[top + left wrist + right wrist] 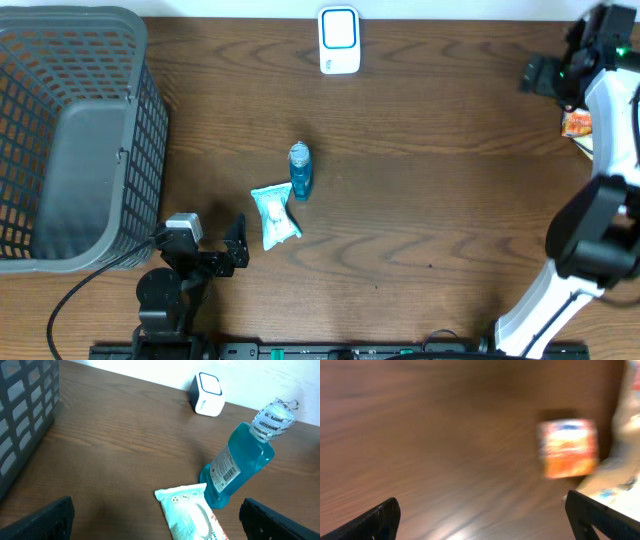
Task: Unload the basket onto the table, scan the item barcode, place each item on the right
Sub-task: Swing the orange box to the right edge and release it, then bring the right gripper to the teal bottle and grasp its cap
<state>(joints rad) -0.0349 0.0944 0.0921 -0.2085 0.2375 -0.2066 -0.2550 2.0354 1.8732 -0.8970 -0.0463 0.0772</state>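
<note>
Overhead, the mouthwash bottle stands upright mid-desk, its cap on top, with a wipes packet at its base. In the left wrist view, the left tool is spread just short of the bottle's base, the barcode label showing. The right wrist view is blurred; the right tool is spread near an orange box.
</note>
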